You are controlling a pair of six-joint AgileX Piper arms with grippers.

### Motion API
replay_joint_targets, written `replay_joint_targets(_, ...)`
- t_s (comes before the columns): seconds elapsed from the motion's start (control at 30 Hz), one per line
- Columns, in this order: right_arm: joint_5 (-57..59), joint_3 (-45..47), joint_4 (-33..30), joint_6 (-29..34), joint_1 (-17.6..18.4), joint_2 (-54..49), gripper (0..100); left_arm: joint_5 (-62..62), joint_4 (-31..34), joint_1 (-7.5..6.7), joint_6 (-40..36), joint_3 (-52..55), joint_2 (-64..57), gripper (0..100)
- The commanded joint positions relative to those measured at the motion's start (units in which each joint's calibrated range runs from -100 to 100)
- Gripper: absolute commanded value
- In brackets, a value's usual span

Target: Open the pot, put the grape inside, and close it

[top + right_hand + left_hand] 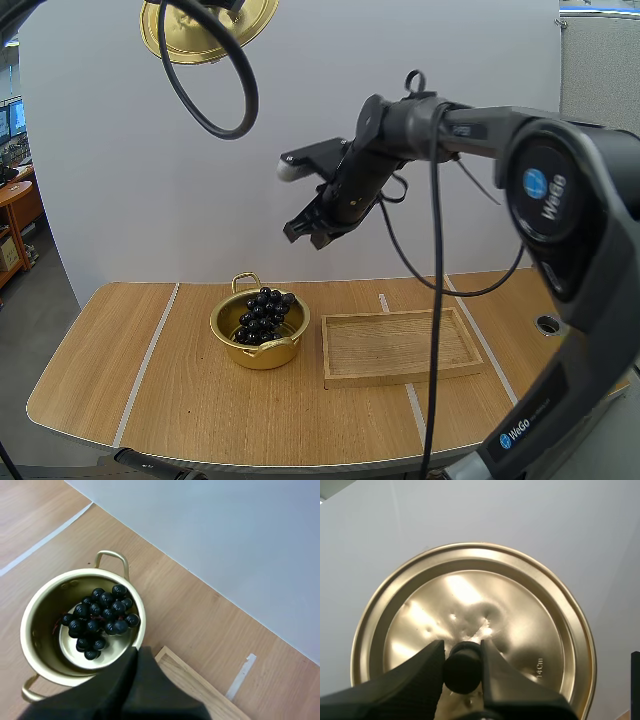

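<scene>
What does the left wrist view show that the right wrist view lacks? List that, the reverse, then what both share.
Only the left wrist view: the round golden metal lid, its black knob pinched by my left gripper. Only the right wrist view: the golden two-handled pot holding the dark bunch of grapes, a corner of the wooden tray, the wooden table and my shut right gripper. Both: the plain white panel behind.

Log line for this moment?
grapes: in pot | lid: off, in left tool | right tool: shut, raised | next: close pot
</scene>
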Motion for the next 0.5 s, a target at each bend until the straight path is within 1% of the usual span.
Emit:
replay_joint_targets(0.0, 8.7, 0.1, -3.3, 3.6, -1.7, -10.8, 0, -1.9, 0.8, -0.21, -0.2, -0.3, 0.0, 0)
replay_joint_targets(0.17, 12.4, 0.1, -6.9, 7.2, -1.7, -16.9, 0, -1.9, 0.8, -0.21, -0.2, -0.3, 0.0, 0)
replay_joint_targets(0.33, 19.0, 0.2, -7.8, 8.6, -1.7, -23.2, 0, -1.9, 0.8, -0.21, -0.2, -0.3, 0.0, 0)
replay_joint_targets(0.47, 20.8, 2.7, -8.9, 9.7, -1.7, -28.7, 0, -1.9, 0.8, -0.21, -0.2, -0.3, 0.0, 0)
